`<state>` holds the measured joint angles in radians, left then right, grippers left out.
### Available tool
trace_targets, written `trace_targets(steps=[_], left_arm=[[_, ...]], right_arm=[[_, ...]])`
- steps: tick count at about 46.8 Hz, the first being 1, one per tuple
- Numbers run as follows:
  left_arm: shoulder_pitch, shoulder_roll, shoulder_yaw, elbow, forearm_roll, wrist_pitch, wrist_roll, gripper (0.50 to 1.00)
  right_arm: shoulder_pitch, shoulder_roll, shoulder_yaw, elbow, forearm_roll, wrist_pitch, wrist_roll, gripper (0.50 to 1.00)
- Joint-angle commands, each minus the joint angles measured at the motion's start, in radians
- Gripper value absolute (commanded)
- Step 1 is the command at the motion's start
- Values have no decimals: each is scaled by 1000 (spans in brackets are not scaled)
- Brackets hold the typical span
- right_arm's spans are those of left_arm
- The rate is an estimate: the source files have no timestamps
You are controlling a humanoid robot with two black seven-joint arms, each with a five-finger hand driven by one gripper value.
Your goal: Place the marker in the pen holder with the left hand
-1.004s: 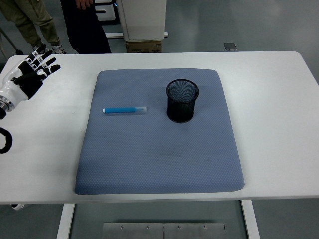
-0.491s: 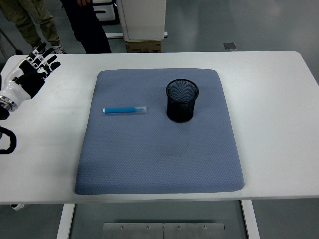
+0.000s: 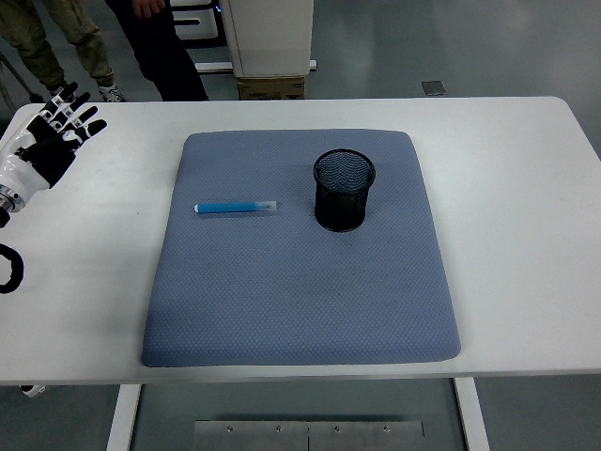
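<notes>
Looking down over the white bench (image 3: 507, 188), we note our left hand (image 3: 42, 146) at the far left edge, raised over the bench surface with its 5 fingers (image 3: 70, 108) spread wide and holding nothing. Palm side is black, the back of the wrist white.

Well to the right of the hand lies a blue-grey mat (image 3: 300, 301), covering the middle of the bench. On the mat's nearer-to-hand half rests the blue marker (image 3: 235, 206), flat, lengthwise left to right, its clear cap end pointing away from the hand. The marker is well apart from the hand, with bare bench and the mat's left border between them.

Further right again, beyond the marker's cap end, stands the black mesh pen holder (image 3: 344, 191), upright on the mat, mouth open upward; we see nothing inside it. Marker and holder are near each other but not touching.

Behind the hand, past the bench's far edge, 2 persons' legs (image 3: 150, 47) show on the floor. Our right hand does not show.
</notes>
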<state>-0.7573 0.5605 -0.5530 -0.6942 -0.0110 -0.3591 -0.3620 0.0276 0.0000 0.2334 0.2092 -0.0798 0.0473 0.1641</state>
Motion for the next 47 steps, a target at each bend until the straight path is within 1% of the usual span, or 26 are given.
trace_targets(steps=[1, 8, 15, 22, 26, 30, 36, 39, 43, 47], left_arm=[[-8, -7, 1, -1, 6, -1, 2, 1000], [-23, -17, 7, -1, 37, -1, 3, 1000], [-66, -13, 33, 1, 118, 0, 3, 1000], [-134, -16, 169, -1, 140, 3, 2, 1000], [-160, -16, 219, -11, 131, 0, 2, 1000], [-189, 2, 260, -56, 125, 3, 2, 1000], [-253, 39, 350, -76, 125, 2, 2, 1000], [-292, 44, 404, -91, 126, 3, 2, 1000], [-356, 41, 513, -97, 128, 11, 2, 1000], [-431, 29, 672, -97, 135, 14, 2, 1000]], right_arm=[[0, 0, 0, -1, 0, 0, 0, 1000], [0, 0, 0, -1, 0, 0, 0, 1000], [0, 0, 0, 1, 0, 0, 0, 1000], [0, 0, 0, -1, 2, 0, 0, 1000], [0, 0, 0, 1, 2, 0, 0, 1000], [0, 0, 0, -1, 0, 0, 0, 1000], [0, 0, 0, -1, 0, 0, 0, 1000], [0, 0, 0, -1, 0, 0, 0, 1000], [0, 0, 0, 1, 2, 0, 0, 1000], [0, 0, 0, -1, 0, 0, 0, 1000]])
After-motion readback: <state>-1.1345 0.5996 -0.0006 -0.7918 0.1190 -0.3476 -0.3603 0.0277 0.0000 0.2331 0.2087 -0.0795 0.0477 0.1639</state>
